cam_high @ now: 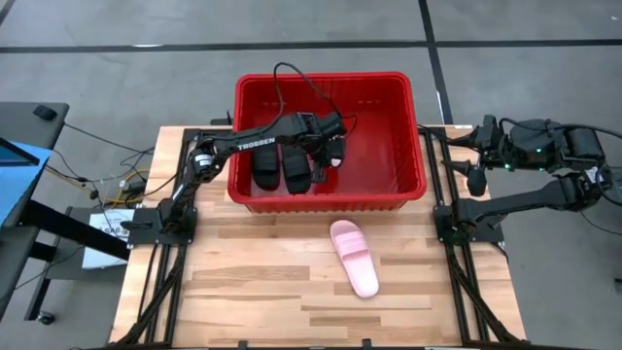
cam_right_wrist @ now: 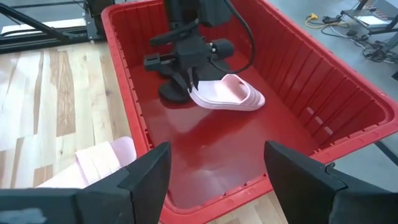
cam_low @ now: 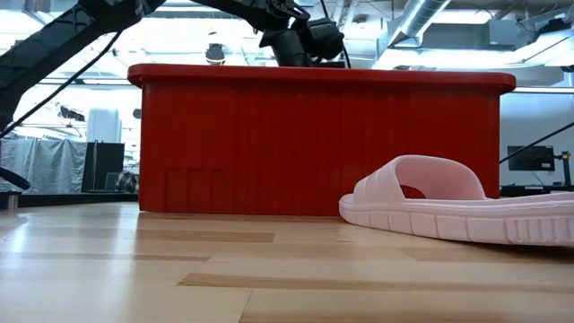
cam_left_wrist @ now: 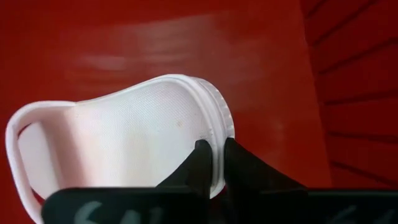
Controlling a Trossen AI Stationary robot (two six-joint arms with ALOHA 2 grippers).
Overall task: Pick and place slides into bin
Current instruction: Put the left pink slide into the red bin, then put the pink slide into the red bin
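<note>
A light pink slide [cam_right_wrist: 227, 93] sits low inside the red bin [cam_high: 413, 136], at the upper centre of the high view, its edge pinched by the left hand [cam_right_wrist: 189, 84]. Two black slides [cam_high: 282, 167] lie on the bin floor just left of it. A second pink slide [cam_high: 354, 257] rests on the wooden surface [cam_high: 243, 292] below the bin. The right hand [cam_right_wrist: 214, 168], fingers spread and holding nothing, waits at the right edge, beyond the bin's rim.
</note>
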